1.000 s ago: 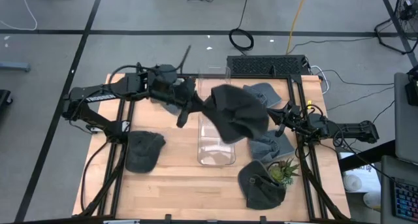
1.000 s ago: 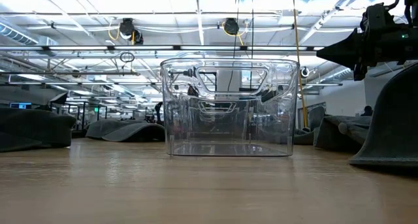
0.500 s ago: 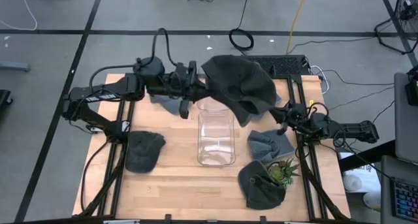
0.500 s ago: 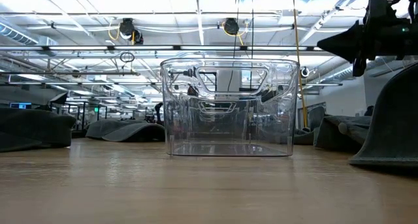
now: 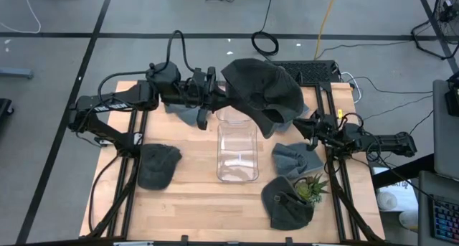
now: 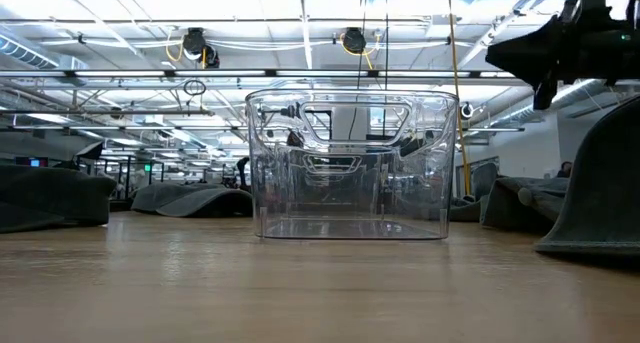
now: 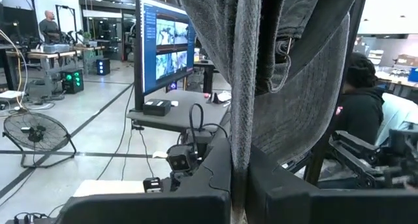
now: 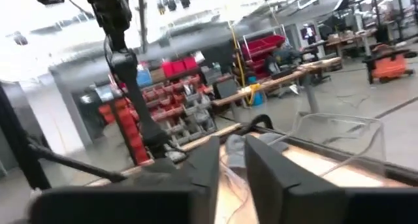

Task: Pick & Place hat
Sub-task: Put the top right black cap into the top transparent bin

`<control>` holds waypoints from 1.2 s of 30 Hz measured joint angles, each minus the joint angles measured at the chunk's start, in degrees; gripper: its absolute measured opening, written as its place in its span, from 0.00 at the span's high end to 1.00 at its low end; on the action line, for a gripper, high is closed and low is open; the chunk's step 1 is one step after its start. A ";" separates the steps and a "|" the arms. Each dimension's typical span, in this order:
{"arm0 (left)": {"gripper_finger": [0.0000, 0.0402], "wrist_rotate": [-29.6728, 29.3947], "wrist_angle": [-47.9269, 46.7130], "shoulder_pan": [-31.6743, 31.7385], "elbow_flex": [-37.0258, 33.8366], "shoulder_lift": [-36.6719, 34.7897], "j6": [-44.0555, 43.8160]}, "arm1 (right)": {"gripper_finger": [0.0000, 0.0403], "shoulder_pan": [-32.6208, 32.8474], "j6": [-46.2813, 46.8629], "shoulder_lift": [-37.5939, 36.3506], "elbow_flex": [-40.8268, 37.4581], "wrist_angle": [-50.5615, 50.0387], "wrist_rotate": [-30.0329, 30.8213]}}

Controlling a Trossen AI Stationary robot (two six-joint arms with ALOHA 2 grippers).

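In the high view my left gripper (image 5: 215,97) is shut on a dark grey hat (image 5: 262,95), raised above the far end of the clear plastic bin (image 5: 237,154). The left wrist view shows the hat (image 7: 287,67) hanging in front of the camera. The bin (image 6: 350,163) stands on the table and holds nothing. My right gripper (image 5: 310,133) hovers slightly open to the bin's right, above another grey hat (image 5: 295,158) that lies flat on the table; it shows raised in the low view (image 6: 530,55). My left gripper pinches a fold of the hat's cloth (image 7: 243,152) between its two fingers (image 7: 157,208). It comes at it level, from the table's left side. The hat is lifted clear of table and bin and droops slack beyond the fingers.
More grey hats lie on the table: one near the left (image 5: 158,166), one under my left arm (image 5: 185,114), one at the near right (image 5: 283,204) beside a small potted plant (image 5: 310,188). A black textured mat sits at the far edge.
My left gripper has risen and moved toward the far side, carrying the hat from over the bin's middle up to above its far end. The hat hangs higher now. My right gripper has risen slightly.
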 joint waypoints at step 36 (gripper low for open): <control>0.98 -30.34 -1.28 4.37 0.00 0.00 4.03 | 0.36 -4.79 -8.51 56.82 60.70 -8.27 0.49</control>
